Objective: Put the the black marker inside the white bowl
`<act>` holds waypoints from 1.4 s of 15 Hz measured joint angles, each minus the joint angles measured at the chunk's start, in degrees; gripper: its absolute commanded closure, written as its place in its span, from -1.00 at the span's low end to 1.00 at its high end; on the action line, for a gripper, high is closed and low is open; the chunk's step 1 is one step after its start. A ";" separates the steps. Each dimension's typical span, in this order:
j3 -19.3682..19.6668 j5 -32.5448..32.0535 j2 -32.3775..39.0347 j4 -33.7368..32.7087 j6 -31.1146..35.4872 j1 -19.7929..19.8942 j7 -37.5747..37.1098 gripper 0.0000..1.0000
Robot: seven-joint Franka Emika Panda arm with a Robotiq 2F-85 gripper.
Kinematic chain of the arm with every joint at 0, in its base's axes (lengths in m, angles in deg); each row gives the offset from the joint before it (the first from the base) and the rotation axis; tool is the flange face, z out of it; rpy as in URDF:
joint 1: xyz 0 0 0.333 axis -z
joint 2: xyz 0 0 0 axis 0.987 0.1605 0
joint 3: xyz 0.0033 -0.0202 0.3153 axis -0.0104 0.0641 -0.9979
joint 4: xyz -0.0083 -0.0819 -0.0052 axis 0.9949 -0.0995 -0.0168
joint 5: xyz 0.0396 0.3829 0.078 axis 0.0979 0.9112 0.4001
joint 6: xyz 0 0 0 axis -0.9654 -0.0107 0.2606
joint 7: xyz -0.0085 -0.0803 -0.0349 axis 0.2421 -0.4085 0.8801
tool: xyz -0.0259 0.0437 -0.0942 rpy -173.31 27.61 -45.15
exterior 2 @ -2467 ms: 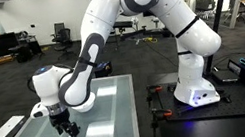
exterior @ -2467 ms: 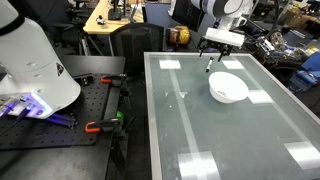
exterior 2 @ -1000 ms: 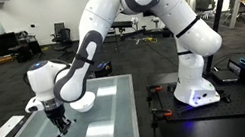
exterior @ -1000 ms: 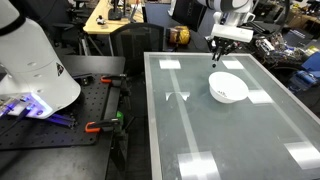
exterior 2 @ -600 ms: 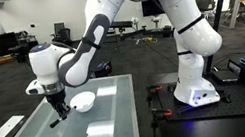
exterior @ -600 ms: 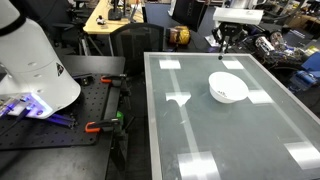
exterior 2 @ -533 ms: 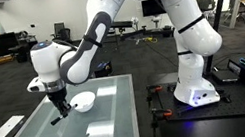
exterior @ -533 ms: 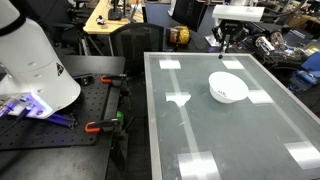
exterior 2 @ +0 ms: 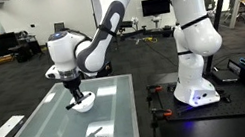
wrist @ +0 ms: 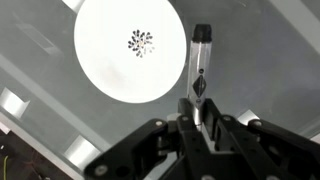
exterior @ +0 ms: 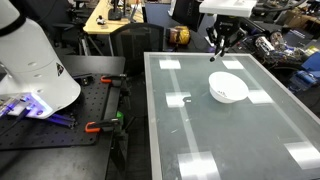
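Observation:
The white bowl rests on the glass table and shows from above as a white disc in the wrist view. My gripper hangs in the air just beside the bowl and is shut on the black marker. The marker sticks out from between the fingers, its capped end lying just off the bowl's rim in the wrist view. In both exterior views the marker is only a thin dark sliver below the fingers.
A black breadboard bench with orange-handled clamps and a white robot base stands beside the glass table. Desks, chairs and cluttered lab gear surround it. My own base is the white one beside the table.
The gripper has lifted the marker and carried it sideways to a spot beside the bowl. The bowl has not moved and the jaws have closed on the marker.

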 measured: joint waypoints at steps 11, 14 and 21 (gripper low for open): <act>5.24 -4.93 -1.96 7.20 2.34 0.08 -16.70 0.91; 6.04 -5.81 -1.80 7.53 2.76 0.09 -19.70 0.91; 6.95 -5.92 -0.45 6.97 2.76 0.08 -23.23 0.91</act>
